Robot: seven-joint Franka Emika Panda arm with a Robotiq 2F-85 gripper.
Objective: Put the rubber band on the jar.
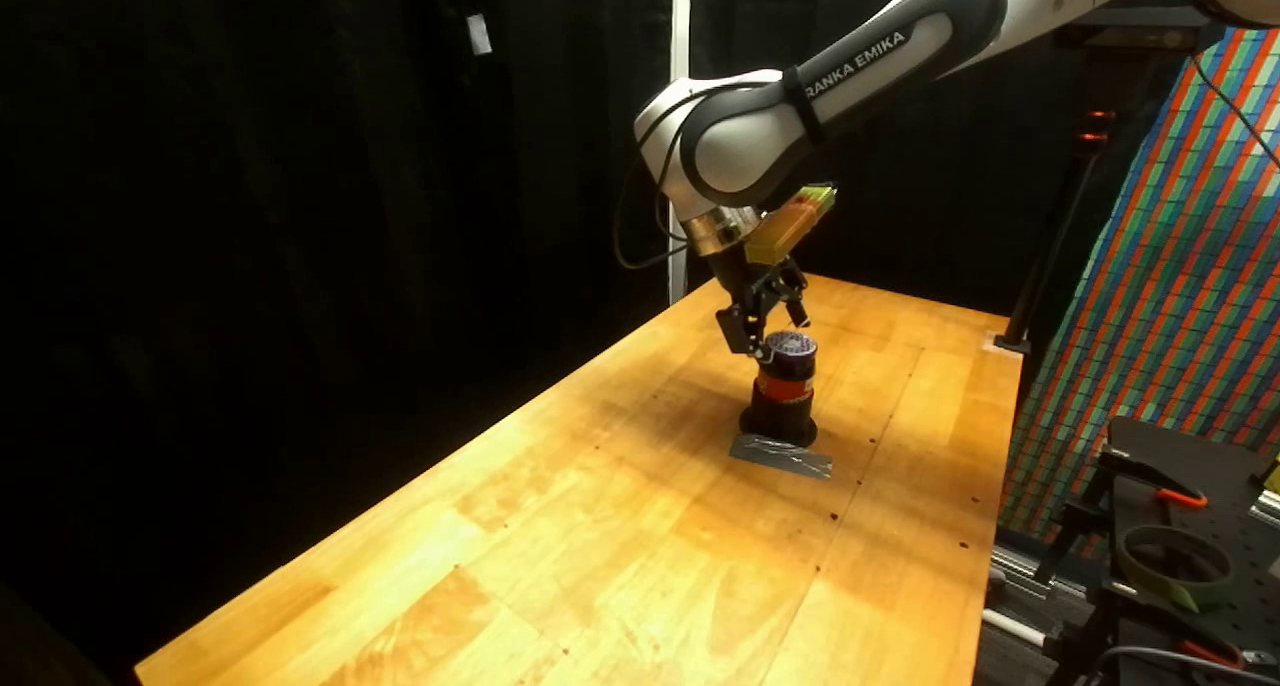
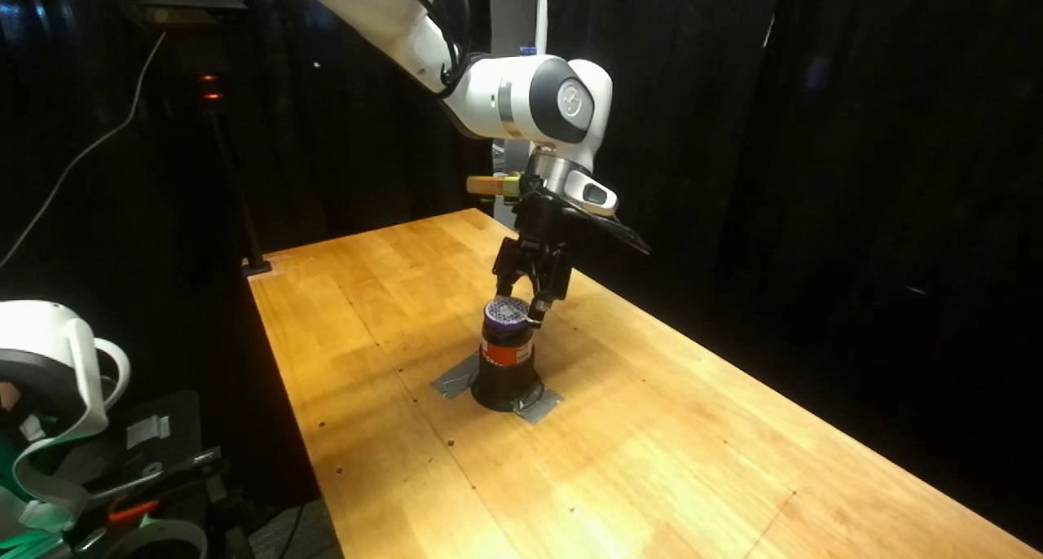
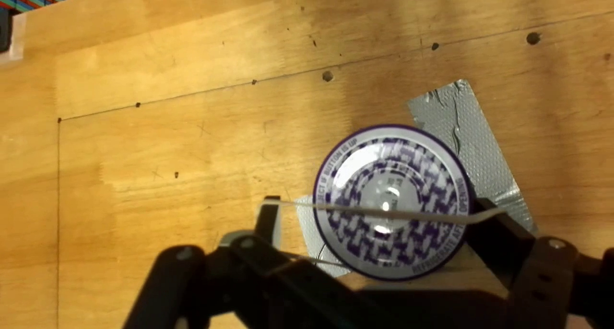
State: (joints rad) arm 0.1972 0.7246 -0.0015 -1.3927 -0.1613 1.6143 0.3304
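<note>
Over jar (image 2: 507,354), rubber band (image 3: 407,214) clearest in wrist view

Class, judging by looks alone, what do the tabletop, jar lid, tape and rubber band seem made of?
Tabletop: wood with a soft sheen; grain and pieced boards show.
Jar lid: probably glossy printed metal, given its sharp highlights.
Tape: silvery, likely cloth-backed, from its woven texture and creases.
Rubber band: pale, matte, apparently rubber, drawn nearly straight.
</note>
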